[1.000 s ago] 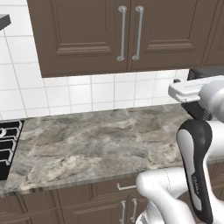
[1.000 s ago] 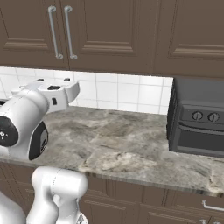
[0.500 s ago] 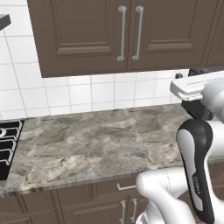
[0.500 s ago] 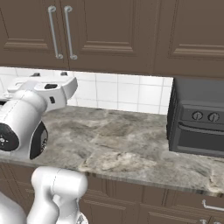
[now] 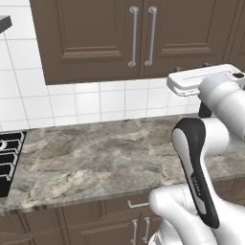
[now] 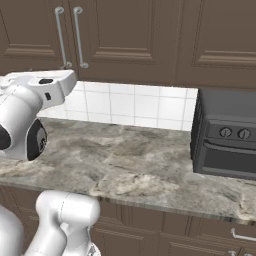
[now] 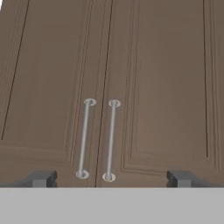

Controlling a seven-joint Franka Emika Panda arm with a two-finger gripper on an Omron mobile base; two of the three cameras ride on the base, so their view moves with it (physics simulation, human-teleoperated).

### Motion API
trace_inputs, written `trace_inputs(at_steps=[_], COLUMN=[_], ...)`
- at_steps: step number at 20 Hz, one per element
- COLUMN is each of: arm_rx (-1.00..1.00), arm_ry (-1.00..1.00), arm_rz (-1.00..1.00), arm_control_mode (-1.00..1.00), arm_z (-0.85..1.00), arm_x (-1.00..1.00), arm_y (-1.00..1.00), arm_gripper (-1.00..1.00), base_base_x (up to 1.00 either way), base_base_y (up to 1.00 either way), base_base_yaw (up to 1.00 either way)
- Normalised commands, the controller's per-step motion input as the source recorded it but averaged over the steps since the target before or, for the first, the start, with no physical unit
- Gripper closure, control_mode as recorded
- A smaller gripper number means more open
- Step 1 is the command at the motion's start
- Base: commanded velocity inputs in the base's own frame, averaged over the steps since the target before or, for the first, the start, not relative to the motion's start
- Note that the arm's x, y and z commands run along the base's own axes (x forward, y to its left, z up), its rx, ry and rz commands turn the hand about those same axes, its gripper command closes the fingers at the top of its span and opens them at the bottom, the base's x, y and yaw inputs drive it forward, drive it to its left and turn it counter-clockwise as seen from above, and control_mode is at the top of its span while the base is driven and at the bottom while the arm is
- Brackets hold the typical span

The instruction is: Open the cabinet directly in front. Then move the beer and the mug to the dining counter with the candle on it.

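Squarely level, gripper [image 7: 111, 179] spread wide, apparently facing cabinet [image 7: 131, 87] handles

Both doors of the cabinet [image 7: 109, 87] are shut, blocking its inside. Bare stone counter [image 5: 100, 153] lies below it. A dark oven [image 6: 225, 135] stands under the cabinet's right neighbour.

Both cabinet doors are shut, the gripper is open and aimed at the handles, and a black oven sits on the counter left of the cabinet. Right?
Not quite: the oven sits to the right of the cabinet, as the right base view shows. The rest holds: both doors are shut, and the hand view shows the open gripper aimed at the handles.
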Motion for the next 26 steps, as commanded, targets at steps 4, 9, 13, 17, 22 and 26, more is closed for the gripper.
trace_inputs(at_steps=[4, 9, 13, 17, 22, 26], arm_rx=[0.0, 0.0, 0.0, 0.0, 0.0, 0.0], arm_ry=[0.0, 0.07, 0.11, 0.12, 0.11, 0.15], arm_rz=[0.0, 0.0, 0.0, 0.0, 0.0, 0.0], arm_control_mode=[-1.0, -1.0, -1.0, -1.0, -1.0, -1.0], arm_z=[0.16, 0.02, 0.0, 0.0, 0.0, 0.0], arm_x=[0.61, 0.73, 0.87, 0.89, 0.81, 0.99], arm_y=[0.05, 0.0, 0.01, 0.01, 0.13, 0.25], arm_gripper=[-1.0, -1.0, -1.0, -1.0, -1.0, -1.0], base_base_x=[0.0, 0.0, 0.0, 0.0, 0.0, 0.0], base_base_y=[0.0, 0.0, 0.0, 0.0, 0.0, 0.0], base_base_yaw=[0.0, 0.0, 0.0, 0.0, 0.0, 0.0])
